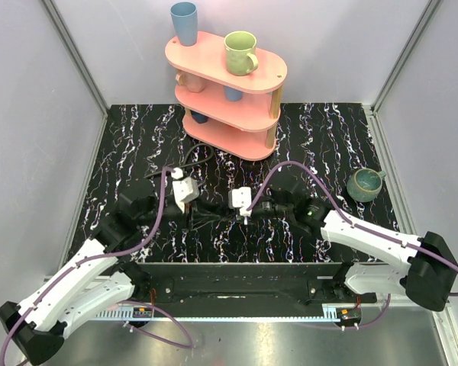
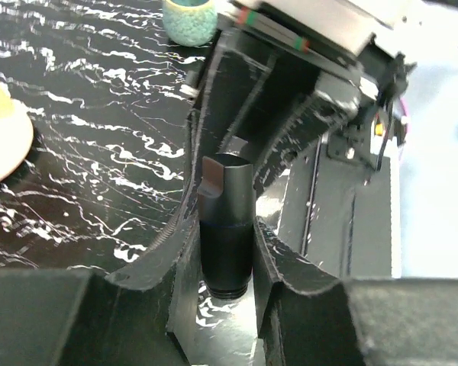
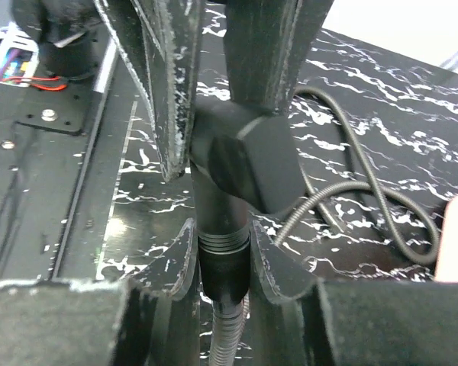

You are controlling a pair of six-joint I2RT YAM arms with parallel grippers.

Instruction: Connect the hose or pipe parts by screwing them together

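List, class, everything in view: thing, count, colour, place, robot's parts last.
table: one, black with white marbling.
shelf: one, pink, three tiers, back centre.
tall cup: one, blue, top tier.
green mug: one, top tier.
peach cup: one, middle tier.
blue cups: two, middle and bottom tiers.
teal mug: one, table's right side.
hose: black, looping near shelf; count unclear.
round fitting: one, black, table centre.
hose-end fitting: one, black, facing it.
arms: two, white, purple cables, near edge.
left claw: black, shut on round fitting.
right claw: black, shut on hose-end fitting.
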